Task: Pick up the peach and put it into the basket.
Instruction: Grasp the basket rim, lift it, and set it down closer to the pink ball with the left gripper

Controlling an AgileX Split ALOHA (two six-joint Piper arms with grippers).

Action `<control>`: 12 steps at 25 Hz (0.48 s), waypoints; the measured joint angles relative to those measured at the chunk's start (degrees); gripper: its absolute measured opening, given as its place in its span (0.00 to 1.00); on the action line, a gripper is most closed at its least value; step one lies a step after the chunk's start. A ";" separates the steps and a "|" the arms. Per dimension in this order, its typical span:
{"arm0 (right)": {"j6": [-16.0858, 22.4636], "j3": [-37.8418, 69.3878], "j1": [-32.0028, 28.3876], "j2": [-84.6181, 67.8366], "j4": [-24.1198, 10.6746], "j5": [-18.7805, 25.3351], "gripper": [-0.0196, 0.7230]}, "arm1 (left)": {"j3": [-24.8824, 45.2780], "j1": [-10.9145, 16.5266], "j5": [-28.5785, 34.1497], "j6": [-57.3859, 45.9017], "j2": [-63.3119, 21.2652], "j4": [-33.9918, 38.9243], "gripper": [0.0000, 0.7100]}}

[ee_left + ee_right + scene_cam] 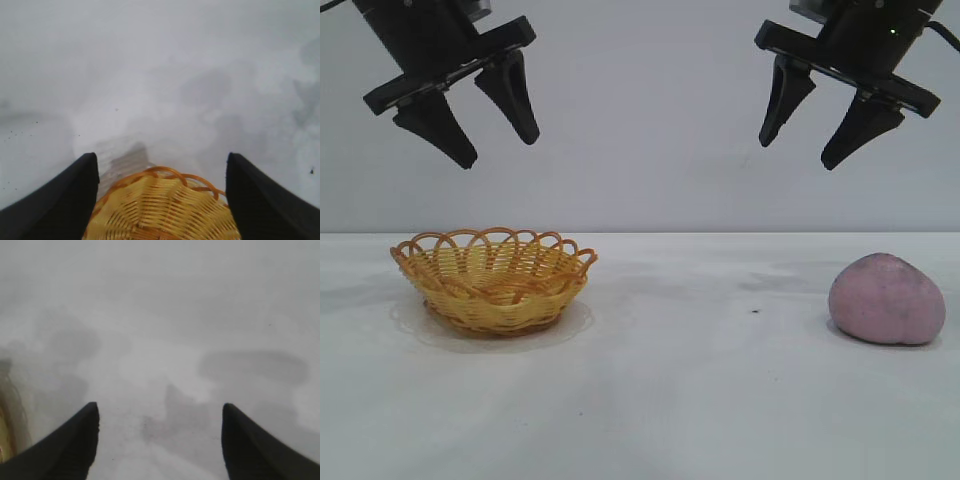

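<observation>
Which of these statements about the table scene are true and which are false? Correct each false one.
1. The peach lies inside the basket. False: it sits on the table, far to the basket's right in the exterior view.
2. The left gripper hangs above the basket with its fingers apart. True.
3. The right gripper is shut on the peach. False: it is open, high above the table, holding nothing.
4. The basket stands upright and holds nothing. True.

A white table [670, 400] carries two things, well apart: a yellow woven basket [493, 279] with an orange looped rim at left, a pinkish-mauve peach [887, 300] at right.
</observation>
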 joint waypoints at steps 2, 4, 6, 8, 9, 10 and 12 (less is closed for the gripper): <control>0.00 0.00 0.00 0.00 0.00 0.00 0.63 | 0.00 0.00 0.00 0.00 0.00 0.00 0.73; 0.00 0.00 0.00 0.00 0.00 0.00 0.63 | 0.00 0.00 0.02 0.00 0.00 0.00 0.73; 0.00 0.00 0.00 0.00 0.00 0.00 0.63 | 0.00 0.00 0.02 0.00 0.00 0.00 0.73; 0.00 0.00 0.00 0.00 0.00 0.00 0.63 | 0.00 0.00 0.12 0.00 0.00 0.00 0.73; 0.00 0.00 0.00 0.00 0.00 0.00 0.63 | 0.00 0.00 0.12 0.00 0.00 0.00 0.73; 0.00 0.00 0.00 0.00 0.00 0.00 0.63 | 0.00 0.00 0.41 0.00 0.00 0.00 0.73; 0.00 0.00 0.00 0.00 0.00 0.00 0.63 | 0.00 0.00 1.30 0.00 0.00 0.78 0.73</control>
